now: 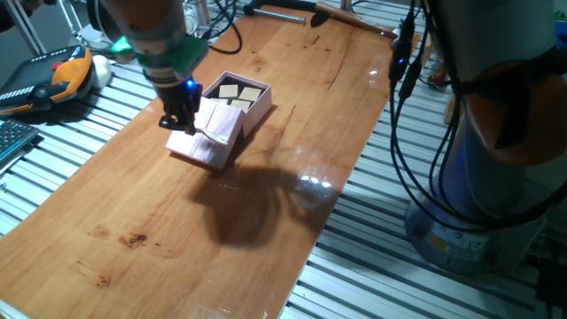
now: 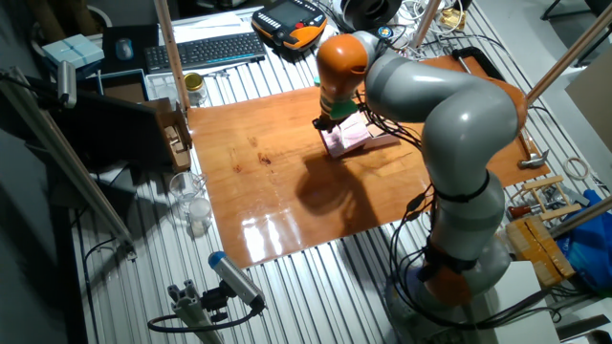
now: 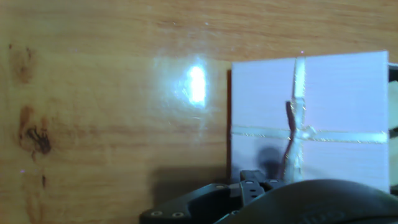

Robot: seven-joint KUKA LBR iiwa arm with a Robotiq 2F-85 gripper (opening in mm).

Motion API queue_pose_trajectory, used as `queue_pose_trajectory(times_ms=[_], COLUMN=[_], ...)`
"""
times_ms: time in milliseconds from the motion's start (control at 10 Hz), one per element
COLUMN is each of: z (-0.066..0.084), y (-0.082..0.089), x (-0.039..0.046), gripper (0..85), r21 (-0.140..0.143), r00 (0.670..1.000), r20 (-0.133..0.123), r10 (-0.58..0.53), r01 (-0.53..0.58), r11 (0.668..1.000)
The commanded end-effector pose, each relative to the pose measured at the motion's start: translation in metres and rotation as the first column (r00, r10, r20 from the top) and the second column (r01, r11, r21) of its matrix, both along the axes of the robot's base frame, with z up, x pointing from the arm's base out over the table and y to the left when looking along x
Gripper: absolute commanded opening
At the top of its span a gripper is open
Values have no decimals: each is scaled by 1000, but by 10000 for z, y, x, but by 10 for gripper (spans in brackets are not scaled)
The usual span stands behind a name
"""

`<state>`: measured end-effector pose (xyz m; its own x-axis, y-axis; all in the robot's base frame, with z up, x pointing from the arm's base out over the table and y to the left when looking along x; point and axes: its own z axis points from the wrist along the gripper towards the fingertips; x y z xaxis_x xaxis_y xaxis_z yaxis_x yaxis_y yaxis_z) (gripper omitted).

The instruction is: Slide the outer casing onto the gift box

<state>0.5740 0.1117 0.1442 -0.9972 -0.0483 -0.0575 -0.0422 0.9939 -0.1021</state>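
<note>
Outer casing (image 1: pixel 211 133) partway over gift box (image 1: pixel 241 96)

arm links (image 2: pixel 459 115): smooth light grey rounded shells, glossy
joint bands (image 2: pixel 341 59): orange segments between the grey links
base (image 2: pixel 457 272): grey column, orange ring low down
wrist flange (image 1: pixel 164 55): grey collar with green bracket
status light (image 1: pixel 189 86): small blue LED on the black hand
gripper (image 1: pixel 177 121): black, boxy, short dark fingers
cables (image 1: pixel 409 115): black leads hanging beside the arm, blue-lit connector
hand view housing (image 3: pixel 273 199): black curved body, small round screws on bracket
</note>
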Motion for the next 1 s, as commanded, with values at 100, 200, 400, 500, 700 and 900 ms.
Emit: queue_pose_trajectory(times_ms=[100, 200, 400, 500, 700, 900], z=[-77, -117, -212, -257, -282, -291], y=[56, 82, 121, 165, 249, 305], x=[50, 71, 107, 110, 99, 81], gripper=[0, 0, 0, 0, 0, 0], r21=[-7, -22, -35, -53, -74, -70], r00=[1000, 1000, 1000, 999, 999, 1000], r20=[10, 16, 25, 33, 35, 26], r10=[-6, -5, -11, -14, -19, -15], r01=[6, 5, 12, 16, 22, 17], r11=[1000, 1000, 999, 998, 997, 997])
